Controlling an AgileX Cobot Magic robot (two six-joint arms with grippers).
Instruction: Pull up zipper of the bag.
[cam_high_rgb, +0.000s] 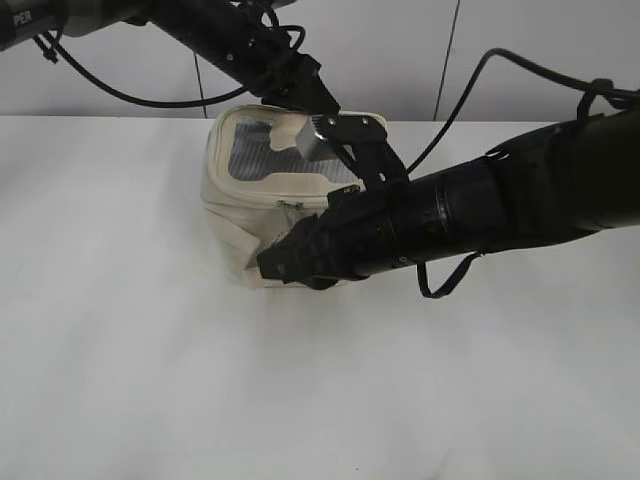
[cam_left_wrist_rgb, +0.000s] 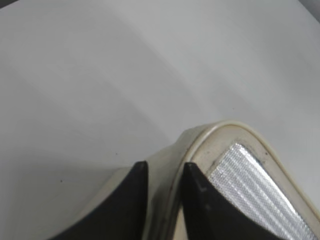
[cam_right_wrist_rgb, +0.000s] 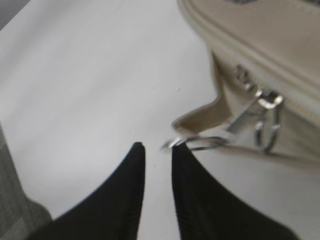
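- Right claw (cam_right_wrist_rgb: 157, 150), narrow and holding nothing, sits just at 8 o'clock of the zipper (cam_right_wrist_rgb: 267, 102) ring.
- Left claw (cam_left_wrist_rgb: 164, 172) pinches the bag (cam_left_wrist_rgb: 220, 137) rim on the surface (cam_left_wrist_rgb: 100, 75).

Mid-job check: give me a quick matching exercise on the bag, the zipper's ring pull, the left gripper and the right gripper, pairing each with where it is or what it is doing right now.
Things:
1. bag
2. ring pull
3. left gripper
4. right gripper

Places or states:
A. pinching the bag's top rim at a corner
B. dangling from the silver slider on the bag's side
C. standing on the white table
D. slightly parted, tips beside a metal ring on the bag's side

Pairs: 1-C, 2-B, 3-A, 4-D
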